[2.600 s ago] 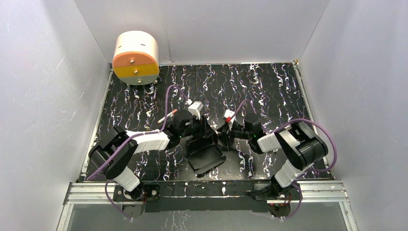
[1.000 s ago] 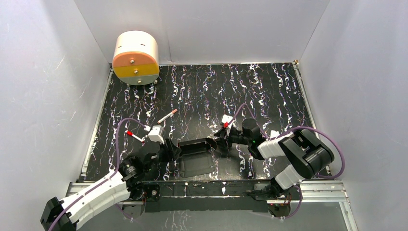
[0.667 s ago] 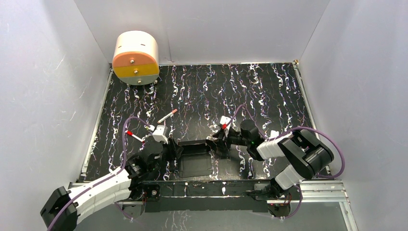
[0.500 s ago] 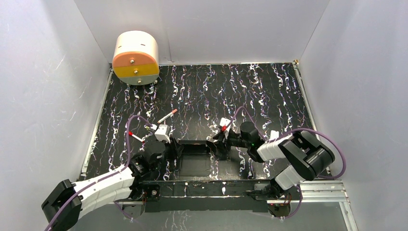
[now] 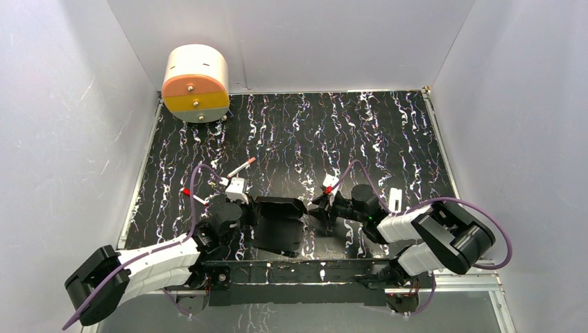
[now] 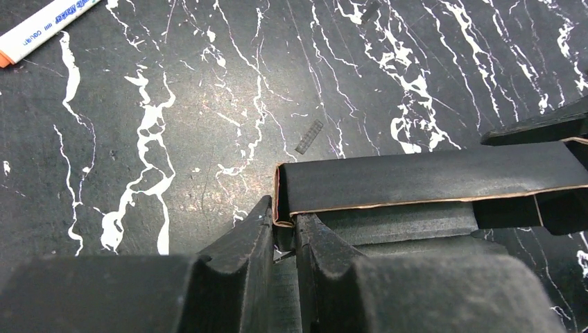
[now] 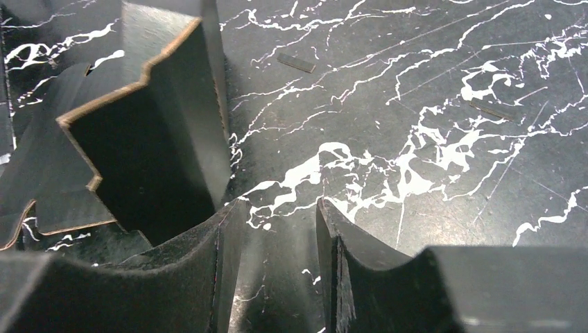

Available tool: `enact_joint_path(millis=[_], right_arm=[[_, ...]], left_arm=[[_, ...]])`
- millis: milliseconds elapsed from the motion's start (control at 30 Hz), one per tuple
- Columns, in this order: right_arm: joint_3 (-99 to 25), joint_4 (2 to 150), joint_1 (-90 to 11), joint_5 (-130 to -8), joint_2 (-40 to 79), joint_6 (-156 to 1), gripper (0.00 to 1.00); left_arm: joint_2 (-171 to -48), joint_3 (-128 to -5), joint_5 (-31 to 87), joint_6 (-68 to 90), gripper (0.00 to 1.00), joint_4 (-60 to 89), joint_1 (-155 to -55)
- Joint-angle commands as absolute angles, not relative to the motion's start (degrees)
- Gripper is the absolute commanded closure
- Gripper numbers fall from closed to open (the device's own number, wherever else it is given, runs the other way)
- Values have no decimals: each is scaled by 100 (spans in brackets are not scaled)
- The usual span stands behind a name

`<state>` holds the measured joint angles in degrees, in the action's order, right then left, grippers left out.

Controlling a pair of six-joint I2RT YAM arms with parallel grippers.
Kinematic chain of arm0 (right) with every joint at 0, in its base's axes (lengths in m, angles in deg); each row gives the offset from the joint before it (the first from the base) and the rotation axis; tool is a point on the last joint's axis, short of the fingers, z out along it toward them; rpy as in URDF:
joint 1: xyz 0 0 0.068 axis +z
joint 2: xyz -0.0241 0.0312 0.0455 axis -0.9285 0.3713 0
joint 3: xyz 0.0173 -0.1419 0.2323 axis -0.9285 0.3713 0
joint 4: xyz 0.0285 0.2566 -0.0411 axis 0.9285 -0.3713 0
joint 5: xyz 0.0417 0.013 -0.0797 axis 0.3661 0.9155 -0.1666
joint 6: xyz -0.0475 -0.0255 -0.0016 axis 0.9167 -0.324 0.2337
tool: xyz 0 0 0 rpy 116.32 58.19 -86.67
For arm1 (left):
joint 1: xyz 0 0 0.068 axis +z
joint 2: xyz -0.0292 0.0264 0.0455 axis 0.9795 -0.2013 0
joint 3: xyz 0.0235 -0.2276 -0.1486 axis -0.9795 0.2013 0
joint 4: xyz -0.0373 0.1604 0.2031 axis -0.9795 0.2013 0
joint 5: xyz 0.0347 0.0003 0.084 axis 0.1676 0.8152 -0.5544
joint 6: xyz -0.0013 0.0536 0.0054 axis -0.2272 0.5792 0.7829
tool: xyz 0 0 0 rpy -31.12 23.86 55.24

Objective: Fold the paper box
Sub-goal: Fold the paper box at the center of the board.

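Box (image 5: 279, 223) was sat flat-ish at the near edge of the table (image 5: 333, 125). Its folded left corner was pinched by the left gripper (image 6: 284, 237), probably so the crease got held; the right gripper (image 7: 274, 243) was spread just beside the other end, nothing gripped

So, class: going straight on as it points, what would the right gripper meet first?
Likely the paper box: its raised flap stands just ahead of the right gripper, slightly to one side of its open jaws; depth is unclear.

place: robot lab cell | evidence: white enclosure walls (image 5: 62, 139), aluminium rail (image 5: 478, 276)
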<state>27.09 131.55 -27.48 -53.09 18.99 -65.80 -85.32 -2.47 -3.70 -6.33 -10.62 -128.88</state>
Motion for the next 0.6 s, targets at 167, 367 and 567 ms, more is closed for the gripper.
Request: enact_joint_path(millis=[167, 367, 567], right_arm=[[2625, 13459, -2585, -5269, 1749, -6601, 48], [2472, 13242, -2584, -5022, 1598, -6524, 48], [2557, 12982, -2586, -4918, 1315, -6579, 50]], left_arm=[[-8821, -474, -602, -44, 88, -1449, -12941], [-8901, -556, -600, 131, 88, -1377, -12943], [-8958, -685, -642, 251, 88, -1223, -12945]])
